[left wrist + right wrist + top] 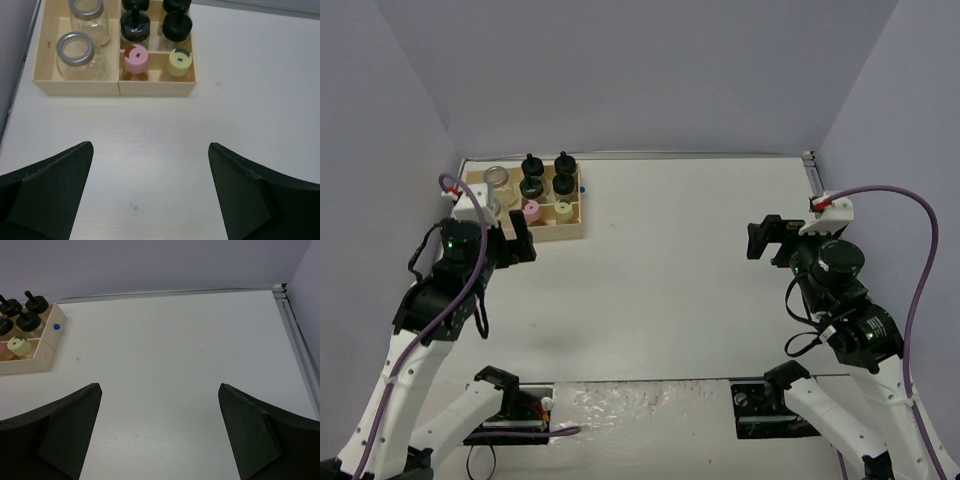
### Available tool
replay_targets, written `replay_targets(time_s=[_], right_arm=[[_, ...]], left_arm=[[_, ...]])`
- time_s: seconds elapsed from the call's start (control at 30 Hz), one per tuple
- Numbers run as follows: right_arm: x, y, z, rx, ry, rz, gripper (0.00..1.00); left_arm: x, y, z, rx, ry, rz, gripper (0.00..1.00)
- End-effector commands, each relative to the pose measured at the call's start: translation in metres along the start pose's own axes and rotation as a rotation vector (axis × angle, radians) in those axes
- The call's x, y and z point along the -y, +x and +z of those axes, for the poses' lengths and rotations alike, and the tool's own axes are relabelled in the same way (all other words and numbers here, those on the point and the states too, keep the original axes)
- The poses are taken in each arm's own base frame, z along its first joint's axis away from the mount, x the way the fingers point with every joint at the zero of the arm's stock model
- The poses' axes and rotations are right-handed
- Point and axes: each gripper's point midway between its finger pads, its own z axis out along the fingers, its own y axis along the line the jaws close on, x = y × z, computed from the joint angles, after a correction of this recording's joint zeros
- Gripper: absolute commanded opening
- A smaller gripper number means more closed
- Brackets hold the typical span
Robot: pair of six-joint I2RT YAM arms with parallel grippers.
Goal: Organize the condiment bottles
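A light wooden tray [560, 233] stands at the table's back left and holds all the jars. Two wide clear jars with silver rims [76, 56] fill its left compartment. Several black-capped jars [135, 25] stand in the back right part. A pink-capped jar [135, 61] and a yellow-green-capped jar [179, 62] stand in the front right compartments. My left gripper [150, 145] is open and empty, just in front of the tray [155, 88]. My right gripper [160, 385] is open and empty over bare table at the right, far from the tray [42, 352].
A metal rail [810, 175] runs along the table's right back edge, also in the right wrist view [295, 340]. Grey walls close the back and both sides. A small blue dot [56, 326] sits on the tray's right rim.
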Motion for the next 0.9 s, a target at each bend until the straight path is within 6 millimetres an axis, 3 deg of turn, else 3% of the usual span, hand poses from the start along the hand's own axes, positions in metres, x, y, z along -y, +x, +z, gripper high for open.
replay_targets(time_s=[0.0, 0.23, 0.53, 0.87], right_arm=[[0.012, -0.015, -0.011, 0.066, 0.040, -0.026, 1.00], [0.023, -0.004, -0.029, 0.100, 0.049, -0.045, 1.00], [0.037, 0.032, -0.033, 0.078, 0.093, -0.002, 1.00], [0.036, 0.042, -0.033, 0.068, 0.082, -0.003, 1.00]], left_arm=[[-0.031, 0.032, -0.018, -0.050, -0.098, 0.051, 0.97], [-0.058, 0.067, -0.048, -0.017, -0.151, -0.005, 0.97], [-0.075, 0.084, -0.063, 0.061, -0.191, -0.084, 0.97], [-0.074, 0.086, -0.069, 0.130, -0.151, -0.109, 0.97]])
